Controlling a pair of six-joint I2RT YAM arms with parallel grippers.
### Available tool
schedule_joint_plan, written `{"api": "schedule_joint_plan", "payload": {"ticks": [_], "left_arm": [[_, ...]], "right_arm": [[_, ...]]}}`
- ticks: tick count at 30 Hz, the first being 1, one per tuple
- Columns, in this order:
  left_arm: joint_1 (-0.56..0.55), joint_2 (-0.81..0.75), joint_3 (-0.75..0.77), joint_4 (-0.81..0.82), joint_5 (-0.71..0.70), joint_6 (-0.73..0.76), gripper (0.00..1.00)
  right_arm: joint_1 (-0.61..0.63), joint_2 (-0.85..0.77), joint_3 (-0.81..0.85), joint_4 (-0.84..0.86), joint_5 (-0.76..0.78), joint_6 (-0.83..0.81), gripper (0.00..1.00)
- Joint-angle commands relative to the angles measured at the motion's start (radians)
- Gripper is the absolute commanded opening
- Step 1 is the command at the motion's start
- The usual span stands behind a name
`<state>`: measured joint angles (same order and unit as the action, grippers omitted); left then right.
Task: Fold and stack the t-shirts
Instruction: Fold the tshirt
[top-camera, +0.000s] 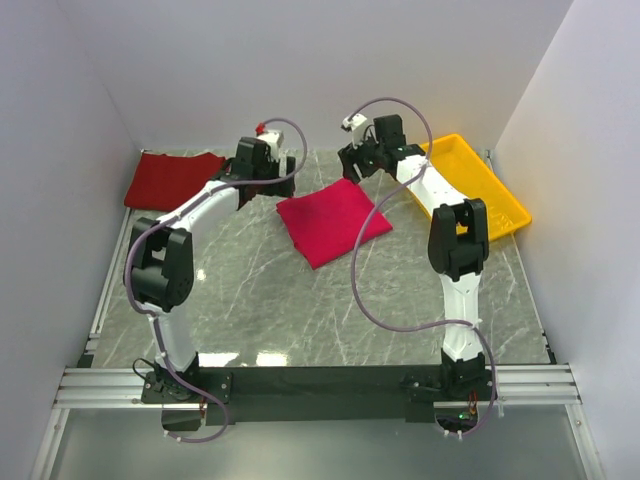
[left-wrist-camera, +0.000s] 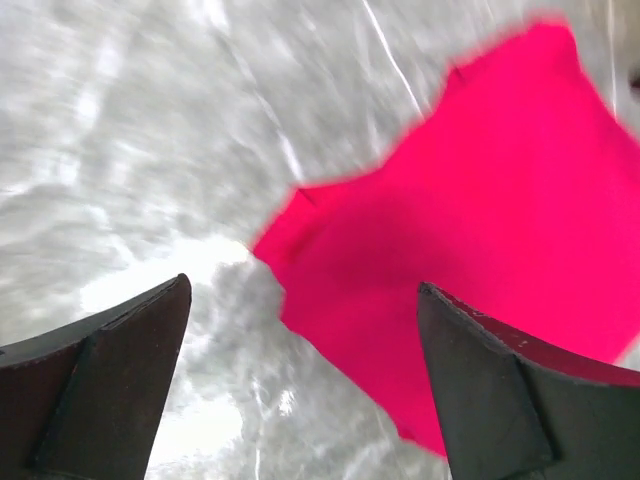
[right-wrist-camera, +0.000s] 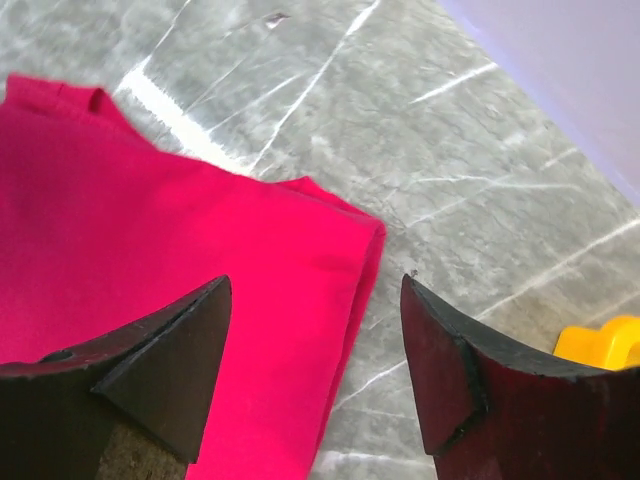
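Crimson t-shirt (top-camera: 333, 222), folded flat, just beyond the tabletop's middle. Maroon t-shirt (top-camera: 172, 180), at the far left corner. Left gripper (left-wrist-camera: 300, 300) and right gripper (right-wrist-camera: 315, 288), fingers spread, empty, above the crimson shirt's far edge. Yellow tray (top-camera: 505, 205), along the right edge.

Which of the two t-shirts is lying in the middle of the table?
The bright crimson t-shirt, folded roughly square; the darker maroon t-shirt lies away in the far left corner.

A yellow plastic tray (top-camera: 492, 188) sits at the far right of a grey marble-patterned table (top-camera: 300, 310), close to the white right-hand wall (top-camera: 590, 150), and a metal rail (top-camera: 100, 385) runs along the table's near edge.
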<state>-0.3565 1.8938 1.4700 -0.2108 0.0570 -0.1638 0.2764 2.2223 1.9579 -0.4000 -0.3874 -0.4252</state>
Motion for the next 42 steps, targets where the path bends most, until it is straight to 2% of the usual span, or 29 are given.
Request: {"api": "schedule_joint_plan", "payload": {"ticks": [1,4,6,7,8,9,10,11,12,14,16,21,28,34,42], "left_arm": [[0.014,-0.045,0.073,-0.028,-0.135,-0.071,0.99],[0.042,-0.097,0.046,-0.059,-0.088,-0.185,0.99],[0.054,-0.154,-0.048,-0.038,-0.013,-0.250,0.99],[0.056,-0.174,-0.089,-0.020,0.024,-0.314,0.98],[0.056,-0.192,-0.170,0.031,0.065,-0.348,0.91],[0.056,-0.223,-0.216,0.069,0.163,-0.376,0.83],[0.053,-0.237,-0.261,0.114,0.211,-0.432,0.72],[0.038,-0.249,-0.330,0.166,0.231,-0.457,0.56],[0.024,-0.268,-0.358,0.188,0.233,-0.491,0.52],[-0.018,-0.282,-0.420,0.203,0.216,-0.519,0.48],[-0.039,-0.292,-0.454,0.263,0.195,-0.575,0.49],[-0.055,-0.271,-0.527,0.321,0.113,-0.658,0.56],[-0.075,-0.256,-0.568,0.364,0.089,-0.741,0.62],[-0.096,-0.214,-0.576,0.398,0.130,-0.755,0.58],[-0.131,-0.206,-0.614,0.398,0.087,-0.796,0.52]], "right_arm": [[-0.017,-0.055,0.003,0.072,0.052,0.108,0.75],[-0.052,-0.101,-0.024,0.037,-0.010,0.126,0.75],[-0.085,-0.113,-0.017,-0.055,-0.066,0.128,0.73],[-0.095,-0.113,-0.019,-0.089,-0.150,0.121,0.69],[-0.106,-0.116,-0.024,-0.121,-0.189,0.097,0.65],[-0.126,-0.127,-0.036,-0.172,-0.223,0.080,0.55],[-0.131,-0.134,-0.075,-0.186,-0.250,0.065,0.51],[-0.135,-0.144,-0.100,-0.191,-0.281,0.042,0.47],[-0.137,-0.160,-0.126,-0.198,-0.281,0.031,0.43],[-0.138,-0.168,-0.178,-0.207,-0.281,0.019,0.43],[-0.140,-0.168,-0.212,-0.240,-0.289,0.013,0.46],[-0.161,-0.217,-0.329,-0.198,-0.274,0.043,0.56],[-0.198,-0.277,-0.453,-0.155,-0.248,0.062,0.59],[-0.226,-0.288,-0.479,-0.146,-0.268,0.086,0.61],[-0.236,-0.285,-0.479,-0.140,-0.281,0.109,0.61]]}}
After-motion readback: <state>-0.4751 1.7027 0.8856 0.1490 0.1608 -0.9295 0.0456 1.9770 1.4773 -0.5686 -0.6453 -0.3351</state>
